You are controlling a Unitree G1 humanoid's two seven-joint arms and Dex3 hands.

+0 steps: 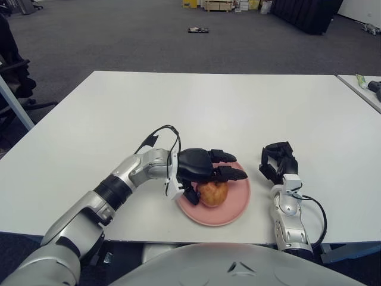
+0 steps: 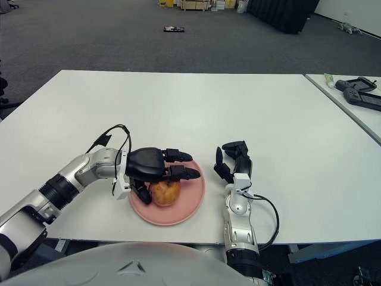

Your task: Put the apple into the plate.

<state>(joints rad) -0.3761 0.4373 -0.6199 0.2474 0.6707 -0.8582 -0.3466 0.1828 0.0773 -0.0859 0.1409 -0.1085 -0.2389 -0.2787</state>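
A yellow-red apple [image 1: 213,194] lies on the pink plate [image 1: 231,208] near the table's front edge. My left hand [image 1: 215,179] is over the plate. Its fingers [image 1: 231,174] stretch out straight above the apple, its thumb [image 1: 191,196] hangs down at the apple's left side, and it grips nothing. The palm hides the plate's back-left rim. My right hand [image 1: 278,161] shows just to the right of the plate, fingers relaxed and holding nothing.
The white table [image 1: 208,107] stretches far beyond the plate. A second table at the right edge carries a black device [image 2: 357,92] and a small green item [image 1: 361,81]. A dark chair [image 1: 12,77] stands off the table's left side.
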